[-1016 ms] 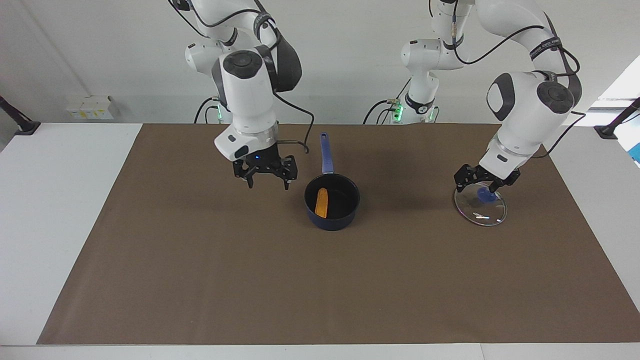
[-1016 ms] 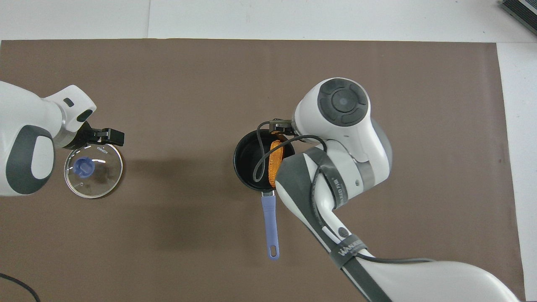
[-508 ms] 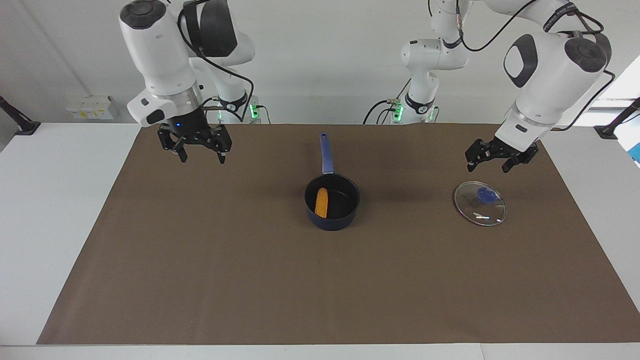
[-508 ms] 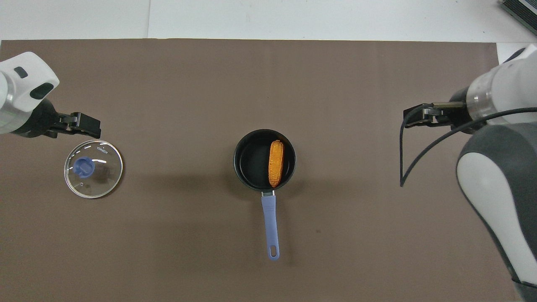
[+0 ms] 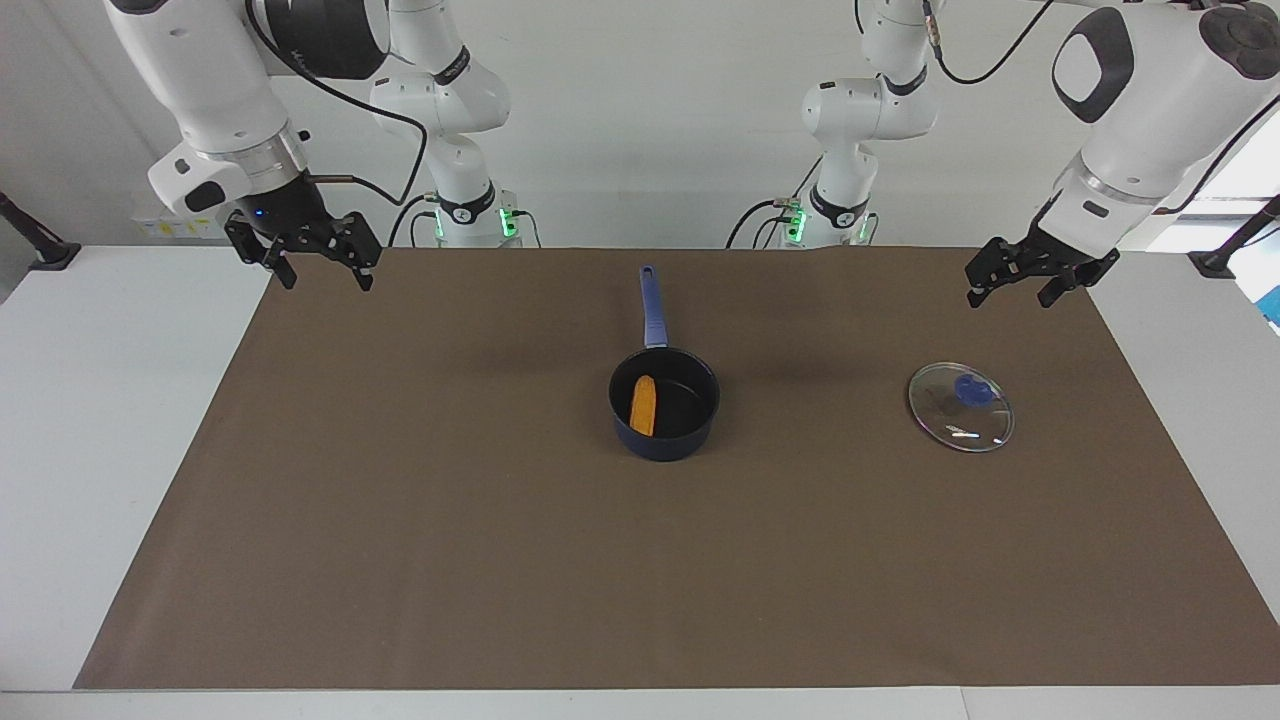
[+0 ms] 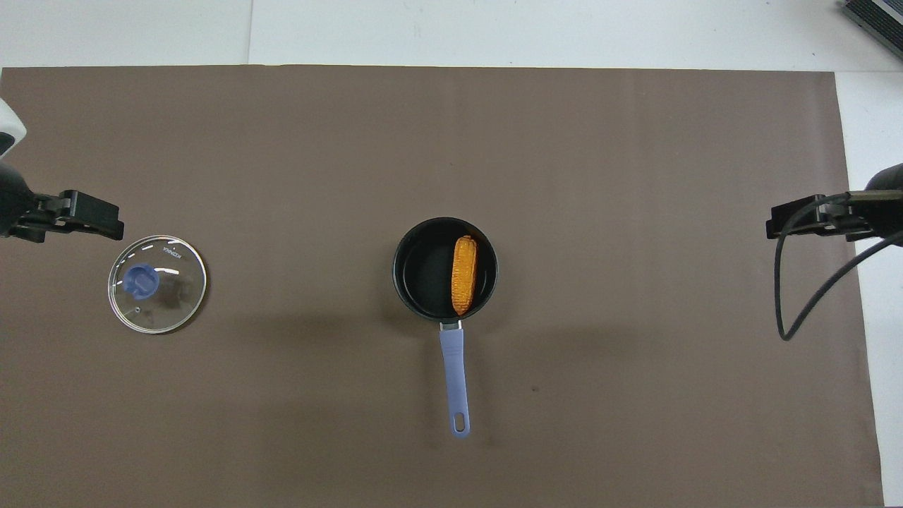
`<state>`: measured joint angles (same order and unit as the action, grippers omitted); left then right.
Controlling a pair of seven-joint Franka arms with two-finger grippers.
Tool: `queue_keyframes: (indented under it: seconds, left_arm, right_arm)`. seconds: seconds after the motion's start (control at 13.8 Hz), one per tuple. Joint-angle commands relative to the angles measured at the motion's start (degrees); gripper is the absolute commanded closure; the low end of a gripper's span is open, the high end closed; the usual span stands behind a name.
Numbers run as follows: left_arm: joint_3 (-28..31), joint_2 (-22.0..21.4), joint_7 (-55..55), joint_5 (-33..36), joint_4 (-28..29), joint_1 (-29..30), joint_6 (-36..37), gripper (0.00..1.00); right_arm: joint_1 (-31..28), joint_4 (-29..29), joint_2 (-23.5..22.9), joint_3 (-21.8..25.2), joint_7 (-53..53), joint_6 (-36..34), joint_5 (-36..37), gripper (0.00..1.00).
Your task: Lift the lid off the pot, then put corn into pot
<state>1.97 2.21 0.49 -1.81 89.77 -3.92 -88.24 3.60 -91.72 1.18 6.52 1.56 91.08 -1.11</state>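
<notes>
The corn (image 5: pixel 643 405) is lying in the uncovered pot (image 5: pixel 690 440) at mid-mat (image 5: pixel 400 560), nothing blocking it. The lid (image 5: pixel 961 407) is resting flat toward the left arm's end. Left gripper (image 5: pixel 1029 284) and right gripper (image 5: pixel 321 271) are hanging wide open, empty, over the mat's corners.

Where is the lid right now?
The lid lies flat on the brown mat toward the left arm's end of the table, apart from the pot.

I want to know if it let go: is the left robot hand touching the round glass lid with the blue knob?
Apart. The facing view shows the left gripper open in the air, brown mat between it and the round glass lid.
</notes>
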Motion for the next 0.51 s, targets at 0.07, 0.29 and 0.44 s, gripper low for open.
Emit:
queue_keyframes:
  seconds: [0.07,0.29,0.44]
  left_arm:
    - [-0.3,-1.8,2.2,0.2,-1.5,0.2,4.0,0.00]
    - [-0.3,-3.7,2.7,0.2,1.7,0.3,2.5,0.00]
    - [-0.2,-3.1,2.9,0.4,0.9,0.1,3.1,0.00]
  right_arm:
    - [-2.2,8.0,1.0,-0.7,-1.4,-10.2,-2.1,0.00]
    - [-2.0,8.8,2.6,-0.8,-1.7,-11.7,-1.3,0.00]
    - [-1.6,7.7,3.6,-1.1,-1.9,-11.6,-1.1,0.00]
